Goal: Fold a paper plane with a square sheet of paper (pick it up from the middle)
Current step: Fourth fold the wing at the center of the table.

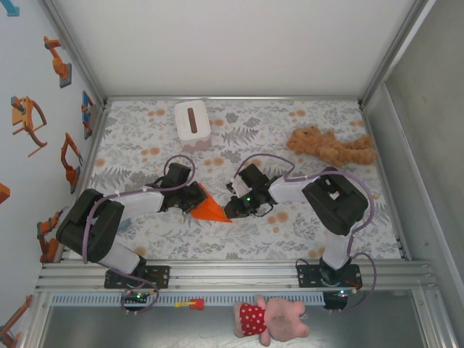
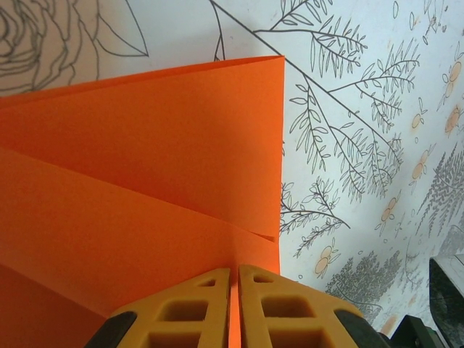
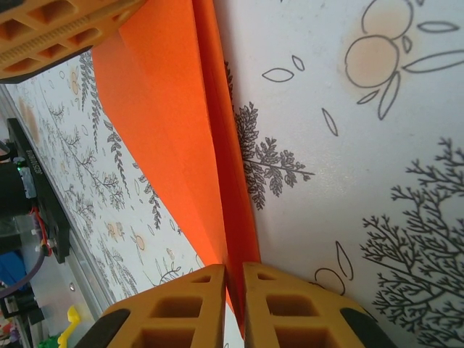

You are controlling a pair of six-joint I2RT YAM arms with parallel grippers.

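The orange paper (image 1: pixel 214 209), folded into a pointed wedge with layered flaps, hangs low over the floral table between my two grippers. In the top view my left gripper (image 1: pixel 199 198) holds its wide end from the left, and my right gripper (image 1: pixel 232 208) holds its pointed end from the right. Seen from the left wrist, the folded layers (image 2: pixel 145 181) fan out ahead and the left gripper (image 2: pixel 234 274) is shut on an edge of the sheet. The right wrist view has the paper (image 3: pixel 181 145) running away as a narrow crease, with the right gripper (image 3: pixel 233 270) shut on its tip.
A white tissue box (image 1: pixel 192 121) stands at the back of the table, left of centre. A tan plush toy (image 1: pixel 330 147) lies at the back right. A pink plush toy (image 1: pixel 272 317) lies below the arm rail (image 1: pixel 232 275), off the table. Metal frame walls close both sides.
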